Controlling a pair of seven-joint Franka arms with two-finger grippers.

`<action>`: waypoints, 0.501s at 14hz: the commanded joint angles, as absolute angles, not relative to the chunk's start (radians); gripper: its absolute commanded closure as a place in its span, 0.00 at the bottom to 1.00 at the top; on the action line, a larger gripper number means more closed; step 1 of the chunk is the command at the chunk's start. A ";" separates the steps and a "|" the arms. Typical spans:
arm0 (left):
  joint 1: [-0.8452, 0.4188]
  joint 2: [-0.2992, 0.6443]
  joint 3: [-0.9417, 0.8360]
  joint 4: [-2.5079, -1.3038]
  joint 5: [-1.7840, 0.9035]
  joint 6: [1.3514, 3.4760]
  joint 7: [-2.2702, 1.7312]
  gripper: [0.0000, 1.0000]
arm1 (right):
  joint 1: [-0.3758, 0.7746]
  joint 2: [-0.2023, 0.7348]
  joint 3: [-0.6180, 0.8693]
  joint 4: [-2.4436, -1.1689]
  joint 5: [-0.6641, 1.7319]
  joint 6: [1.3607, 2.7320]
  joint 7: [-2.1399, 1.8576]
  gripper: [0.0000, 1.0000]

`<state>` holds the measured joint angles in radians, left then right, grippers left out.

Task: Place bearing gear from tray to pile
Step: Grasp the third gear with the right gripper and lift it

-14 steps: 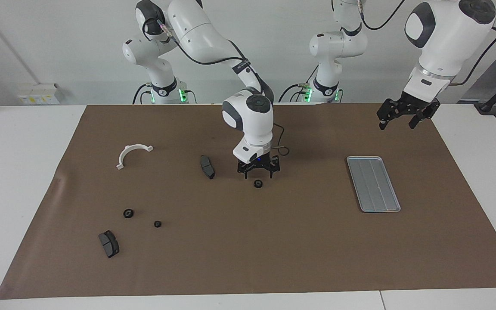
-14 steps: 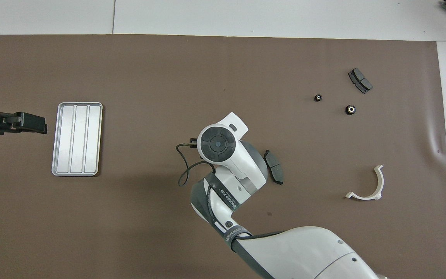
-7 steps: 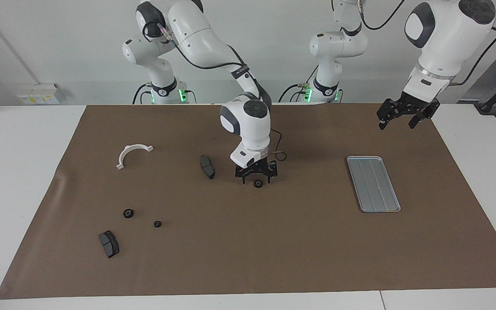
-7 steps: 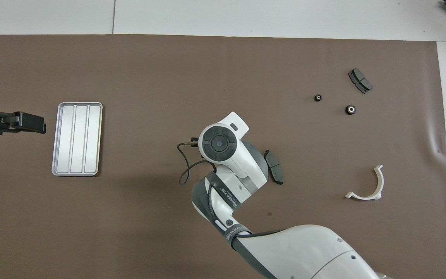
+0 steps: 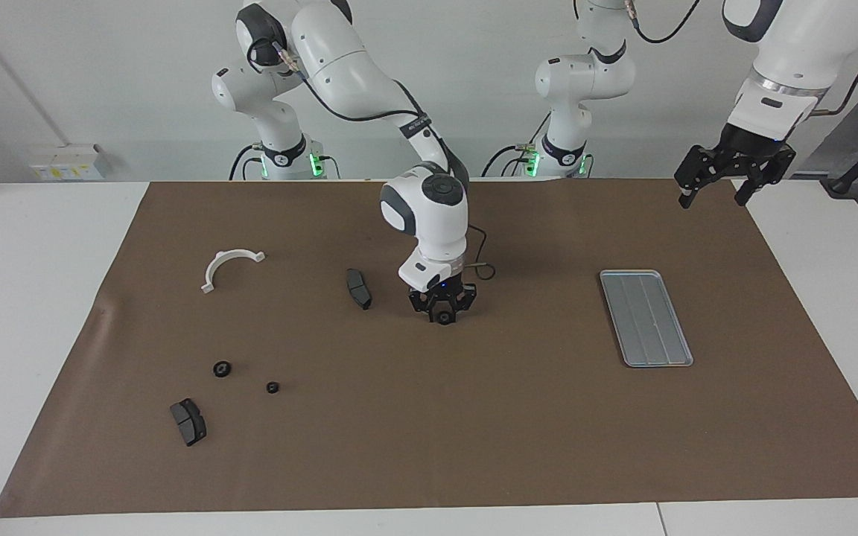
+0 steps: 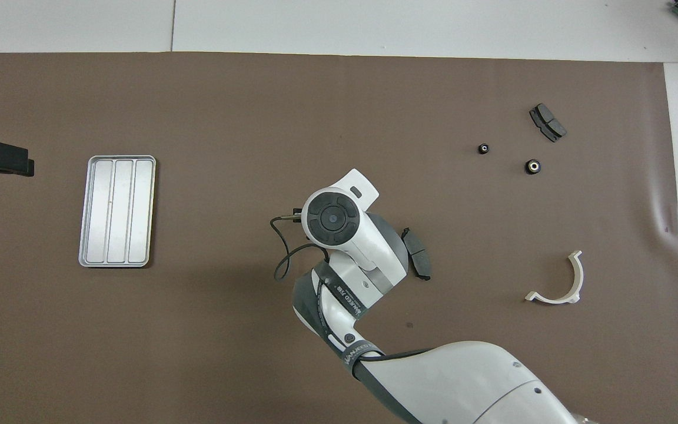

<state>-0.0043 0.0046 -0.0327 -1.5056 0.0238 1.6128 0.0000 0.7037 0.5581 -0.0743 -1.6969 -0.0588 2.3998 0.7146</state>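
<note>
Right pincer [image 5: 443, 316]: down on the brown mat at mid-worktop, its fingers drawn in against a small black bearing gear [image 5: 445, 319] that sits on the mat between them; whether the gear is firmly clamped cannot be told. In the overhead view the arm's wrist hides both pincer and gear.
Bearing gear: on the mat, not in the tray, just beside a dark brake pad [image 5: 358, 288] that lies toward the right arm's end.
Left pincer [image 5: 722, 195]: up in the air over the mat's corner near the robots at the left arm's end, fingers apart, holding nothing; this arm is rising and drawing back.
Tray [image 5: 646, 317]: silver-grey, ridged lengthwise, flat on the mat toward the left arm's end, nothing in it, well apart from the right pincer.
Pile area: toward the right arm's end, farther from the robots, two more small black gears [image 5: 222, 368] [image 5: 272, 387] lie near each other; a second brake pad [image 5: 188, 421] lies near them, farther from the robots still.
White curved bracket [image 5: 229, 266]: on the mat at the right arm's end, nearer to the robots than the two gears.
Brown mat [image 5: 429, 447]: covers most of the white worktop [image 5: 27, 298].
</note>
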 commanded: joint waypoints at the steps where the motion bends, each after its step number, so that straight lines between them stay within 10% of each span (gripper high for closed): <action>1: 0.006 0.081 -0.043 -1.387 0.045 1.566 0.008 0.00 | 0.698 0.566 -0.066 -1.697 -0.072 2.421 0.733 1.00; 7: -0.011 0.115 -0.043 -1.407 0.035 1.638 0.008 0.00 | 0.655 0.503 -0.080 -1.683 -0.075 2.324 0.709 1.00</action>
